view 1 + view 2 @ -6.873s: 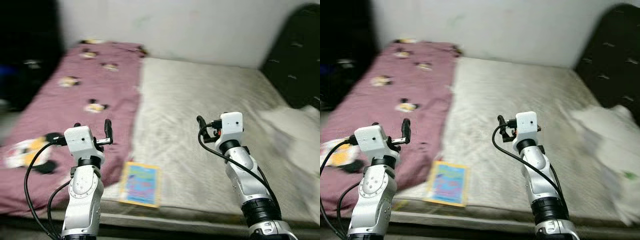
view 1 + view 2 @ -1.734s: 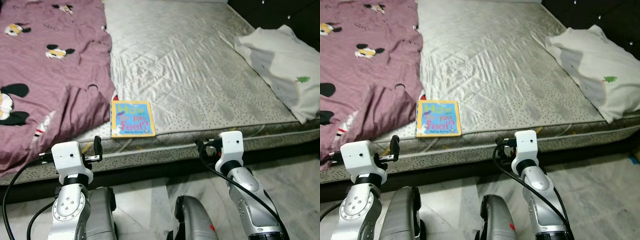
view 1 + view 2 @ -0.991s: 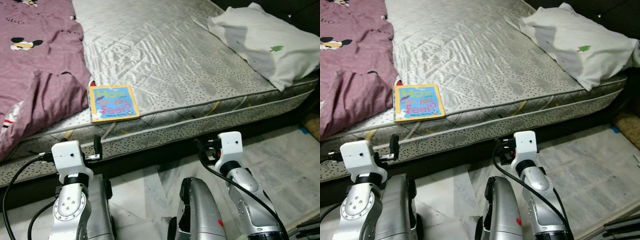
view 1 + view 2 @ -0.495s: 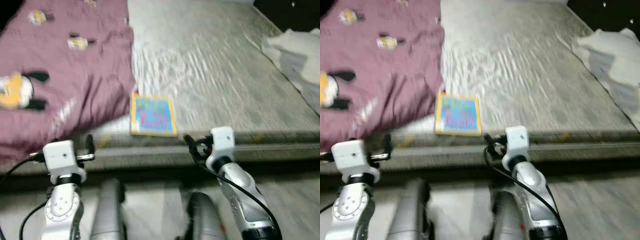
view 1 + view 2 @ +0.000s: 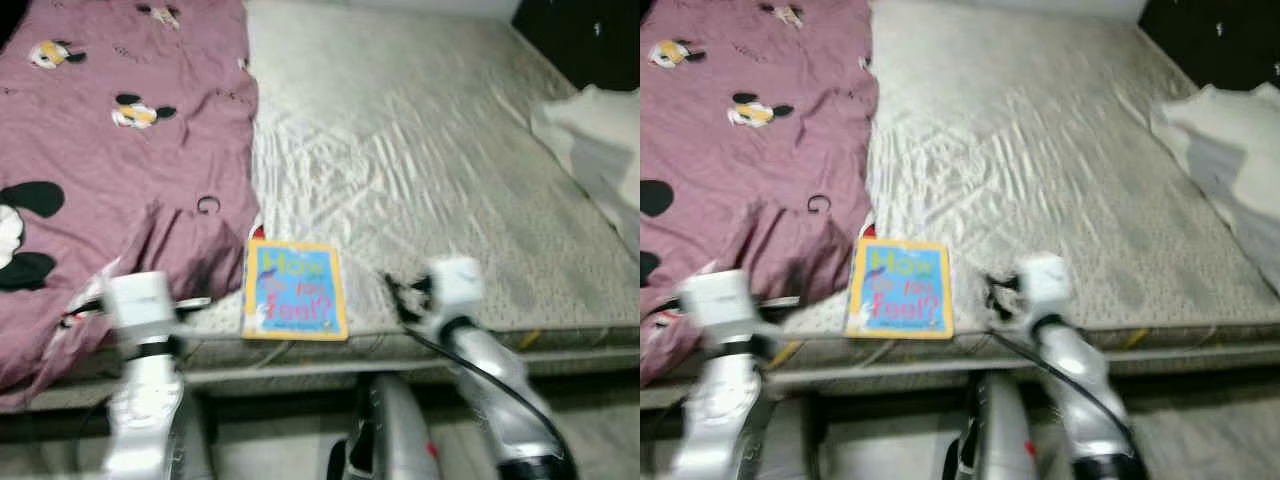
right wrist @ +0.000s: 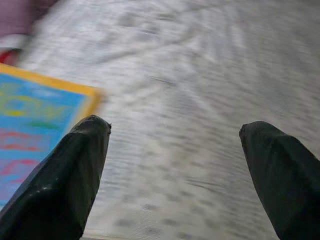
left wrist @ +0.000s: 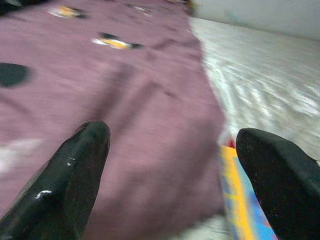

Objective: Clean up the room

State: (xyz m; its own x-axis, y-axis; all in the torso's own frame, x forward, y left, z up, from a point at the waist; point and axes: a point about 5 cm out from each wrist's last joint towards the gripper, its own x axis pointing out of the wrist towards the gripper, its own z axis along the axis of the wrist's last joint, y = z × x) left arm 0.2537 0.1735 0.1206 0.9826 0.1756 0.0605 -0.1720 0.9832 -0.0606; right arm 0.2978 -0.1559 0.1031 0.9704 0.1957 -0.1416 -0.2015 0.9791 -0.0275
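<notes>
From the head views, a yellow-edged blue book (image 5: 294, 290) lies at the near edge of the grey mattress (image 5: 420, 170), touching the purple blanket (image 5: 110, 150); a white pillow (image 5: 600, 150) rests far right. The left wrist view shows the left gripper (image 7: 172, 175) spread wide above the blanket. The right wrist view shows the right gripper (image 6: 175, 175) wide apart over the mattress beside the book

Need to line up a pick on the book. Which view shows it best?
Left eye view: the whole book lies flat at the mattress edge beside the purple blanket. Right eye view matches. The wrist views catch blurred corners beside one of each open hand's fingers.
</notes>
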